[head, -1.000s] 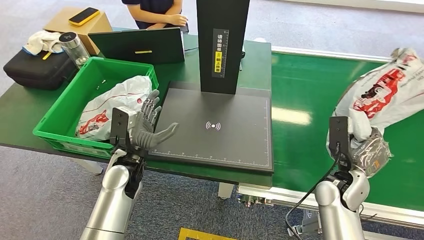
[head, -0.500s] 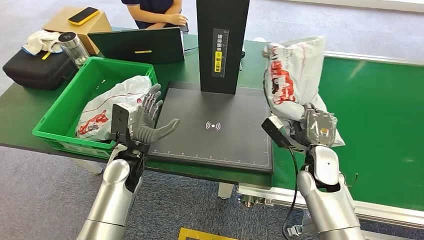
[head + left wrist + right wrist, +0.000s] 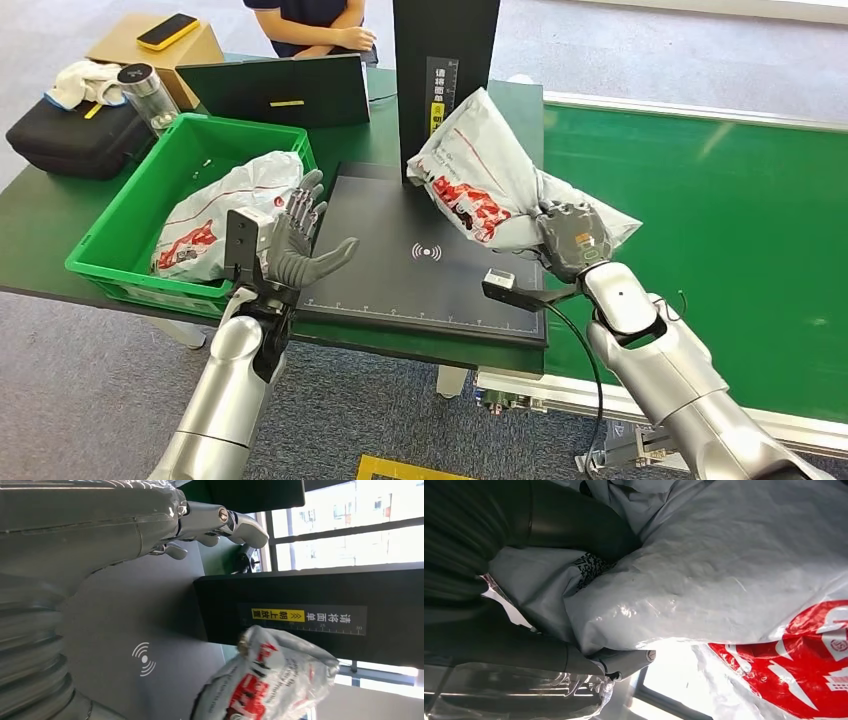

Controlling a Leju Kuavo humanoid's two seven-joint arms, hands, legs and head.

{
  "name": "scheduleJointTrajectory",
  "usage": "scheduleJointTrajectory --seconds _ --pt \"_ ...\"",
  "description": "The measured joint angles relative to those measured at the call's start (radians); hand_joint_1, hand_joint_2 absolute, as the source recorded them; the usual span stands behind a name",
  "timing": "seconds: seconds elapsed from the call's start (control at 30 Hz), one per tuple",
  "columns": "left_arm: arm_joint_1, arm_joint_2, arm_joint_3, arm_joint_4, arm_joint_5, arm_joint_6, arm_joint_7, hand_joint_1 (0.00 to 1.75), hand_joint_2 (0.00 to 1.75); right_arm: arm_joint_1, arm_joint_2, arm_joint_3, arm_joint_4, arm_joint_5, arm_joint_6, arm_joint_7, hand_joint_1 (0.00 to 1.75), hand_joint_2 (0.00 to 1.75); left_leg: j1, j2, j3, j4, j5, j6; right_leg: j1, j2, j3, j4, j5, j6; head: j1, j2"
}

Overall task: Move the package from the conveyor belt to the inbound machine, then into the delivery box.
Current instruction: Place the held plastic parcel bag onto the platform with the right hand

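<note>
My right hand (image 3: 568,238) grips a grey plastic package (image 3: 480,180) printed in red and holds it in the air over the right part of the inbound machine's black plate (image 3: 400,270), in front of its black post (image 3: 443,90). The same package (image 3: 270,680) hangs before the post in the left wrist view, and the right wrist view has its skin (image 3: 724,565) bunched under my fingers (image 3: 574,525). My left hand (image 3: 295,245) hovers open, fingers spread, at the plate's left edge. The green delivery box (image 3: 135,215) holds another such package (image 3: 230,215).
The green conveyor belt (image 3: 700,210) runs along the right. Behind the box lie a black case (image 3: 75,135), a bottle (image 3: 148,95), a cardboard box with a yellow phone (image 3: 165,35) and a laptop (image 3: 275,90). A person (image 3: 310,25) sits at the far side.
My right arm has swung left, carrying the package from above the conveyor belt to over the machine's plate. My left hand has barely moved.
</note>
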Motion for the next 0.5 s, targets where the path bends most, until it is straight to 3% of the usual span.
scheduleJointTrajectory --seconds 0.13,0.27,0.5 --pt "-0.002 0.004 -0.001 0.011 0.009 -0.004 -0.009 0.0 1.75 -0.035 -0.024 0.101 0.029 -0.023 -0.056 -0.072 1.75 1.75 0.0 0.0 0.0 0.0 0.0 0.0 0.0 0.0 0.0 0.0 0.0 0.0 0.0 0.0" --pt "-0.006 0.009 -0.003 0.017 0.019 -0.014 -0.01 0.0 1.75 -0.067 -0.041 0.188 0.052 -0.051 -0.111 -0.091 1.75 1.75 0.0 0.0 0.0 0.0 0.0 0.0 0.0 0.0 0.0 0.0 0.0 0.0 0.0 0.0" --pt "-0.016 0.014 -0.016 0.025 0.023 -0.024 -0.011 0.0 1.75 -0.075 -0.068 0.253 0.1 -0.103 -0.265 -0.108 1.75 1.75 0.0 0.0 0.0 0.0 0.0 0.0 0.0 0.0 0.0 0.0 0.0 0.0 0.0 0.0"
